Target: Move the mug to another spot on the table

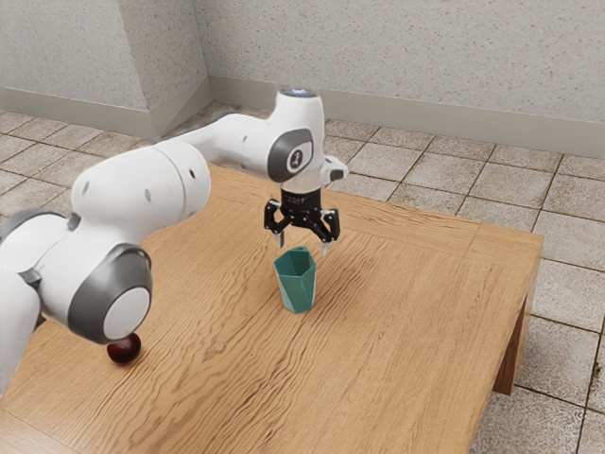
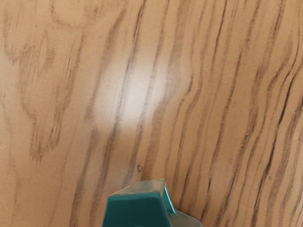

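Just above the teal faceted mug (image 1: pixel 295 284) on the wooden table (image 1: pixel 406 312), jaws were held apart; the approach was judged underway, descent and closing being required next.

Bare home-like room, wooden table (image 1: pixel 397 322), stone-tiled floor (image 1: pixel 454 175), speckled plaster walls (image 1: pixel 397 47)

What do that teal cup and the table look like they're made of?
The mug looks like glazed ceramic or hard plastic: flat teal facets with a slight sheen along the rim; the look leaves that open. The table looks like varnished wood: a tan surface with dark flowing grain and a soft patch of glare.
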